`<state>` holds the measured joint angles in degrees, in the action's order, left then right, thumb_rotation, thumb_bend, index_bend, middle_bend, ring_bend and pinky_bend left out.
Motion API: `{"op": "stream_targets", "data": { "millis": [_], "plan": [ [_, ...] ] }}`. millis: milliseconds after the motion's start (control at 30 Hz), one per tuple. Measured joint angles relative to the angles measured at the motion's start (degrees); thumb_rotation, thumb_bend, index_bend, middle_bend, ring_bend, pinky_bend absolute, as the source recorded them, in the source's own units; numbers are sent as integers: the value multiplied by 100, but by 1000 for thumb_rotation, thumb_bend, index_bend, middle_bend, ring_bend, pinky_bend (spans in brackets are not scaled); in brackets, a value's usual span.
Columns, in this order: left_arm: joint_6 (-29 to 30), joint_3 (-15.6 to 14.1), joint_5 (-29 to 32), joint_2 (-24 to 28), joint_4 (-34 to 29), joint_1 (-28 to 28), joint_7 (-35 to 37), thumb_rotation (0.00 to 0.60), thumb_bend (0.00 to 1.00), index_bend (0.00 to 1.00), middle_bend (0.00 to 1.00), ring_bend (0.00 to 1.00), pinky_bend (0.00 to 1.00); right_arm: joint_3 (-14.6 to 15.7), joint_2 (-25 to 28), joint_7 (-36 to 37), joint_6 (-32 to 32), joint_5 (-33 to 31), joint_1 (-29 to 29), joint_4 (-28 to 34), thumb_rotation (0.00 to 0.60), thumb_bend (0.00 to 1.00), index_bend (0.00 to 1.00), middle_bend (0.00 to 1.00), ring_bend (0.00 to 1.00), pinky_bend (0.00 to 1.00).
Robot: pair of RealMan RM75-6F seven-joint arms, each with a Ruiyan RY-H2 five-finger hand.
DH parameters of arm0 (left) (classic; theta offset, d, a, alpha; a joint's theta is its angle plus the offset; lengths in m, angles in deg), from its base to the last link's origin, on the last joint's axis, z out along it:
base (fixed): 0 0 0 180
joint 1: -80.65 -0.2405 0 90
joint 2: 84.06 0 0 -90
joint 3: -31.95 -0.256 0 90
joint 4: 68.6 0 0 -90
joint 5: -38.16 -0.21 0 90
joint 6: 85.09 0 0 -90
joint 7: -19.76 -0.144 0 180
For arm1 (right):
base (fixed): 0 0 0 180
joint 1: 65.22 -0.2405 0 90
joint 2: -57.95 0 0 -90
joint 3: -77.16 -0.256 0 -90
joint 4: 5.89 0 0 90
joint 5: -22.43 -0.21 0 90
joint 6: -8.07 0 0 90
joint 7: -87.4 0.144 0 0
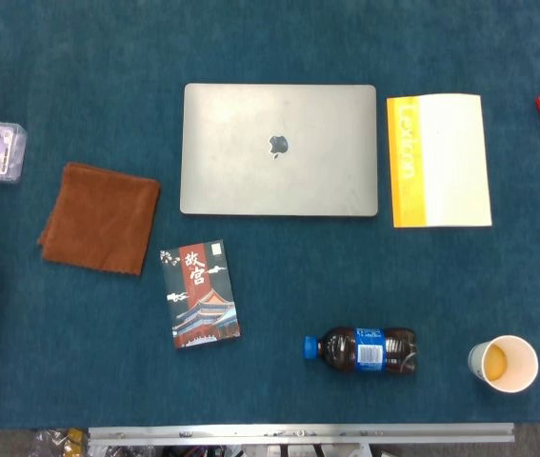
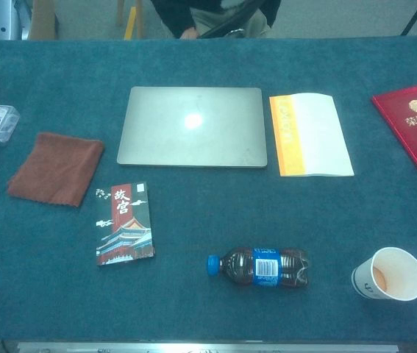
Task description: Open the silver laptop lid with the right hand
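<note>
Neither of my hands shows in the head or chest view, so I cannot tell how their fingers sit; I judge the task is at its very start, with the reach not yet begun. The silver laptop (image 1: 279, 149) lies closed and flat at the middle of the blue felt table (image 1: 365, 286), a smooth matte metal slab with rounded corners and a dark logo on the lid. Its front edge faces me at 6 o'clock, so my right hand will need to come in low there and hook fingertips under the thin lip, which looks slick and shallow. At 3 o'clock, just beside it, lies a yellow-and-white booklet (image 1: 438, 160); at 9 o'clock a soft folded brown cloth (image 1: 100, 217). Toward 7 o'clock is a glossy illustrated booklet (image 1: 200, 293), and at 5 o'clock a dark soda bottle (image 1: 363, 350) lies on its side, with a paper cup (image 1: 504, 363) beyond, on my likely approach path.
</note>
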<state>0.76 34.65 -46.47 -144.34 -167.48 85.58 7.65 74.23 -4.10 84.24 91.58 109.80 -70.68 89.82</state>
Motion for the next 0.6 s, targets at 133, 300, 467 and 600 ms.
{"op": "stream_targets", "data": {
  "millis": [133,300,467,600],
  "plan": [
    [-22,-29,-39,12,3,1,15,600,409,286,354,273,267,1,43,90,-204,66,-136,140,600,156,340,382,283,347],
    [10,-31,-135,18,2,13,74,600,409,286,354,273,267,-91,36,266,-534,218,-499,365,600,108,340,375,271,347],
    [100,-45,-256,28,4,-1,138,600,409,286,354,273,268,-279,-86,373,-1026,254,-988,603,600,42,335,360,251,346],
    [208,-38,-294,81,-40,-42,156,600,409,286,354,273,267,-449,-251,320,-1472,145,-1384,750,600,10,318,347,232,347]
  ]
}}
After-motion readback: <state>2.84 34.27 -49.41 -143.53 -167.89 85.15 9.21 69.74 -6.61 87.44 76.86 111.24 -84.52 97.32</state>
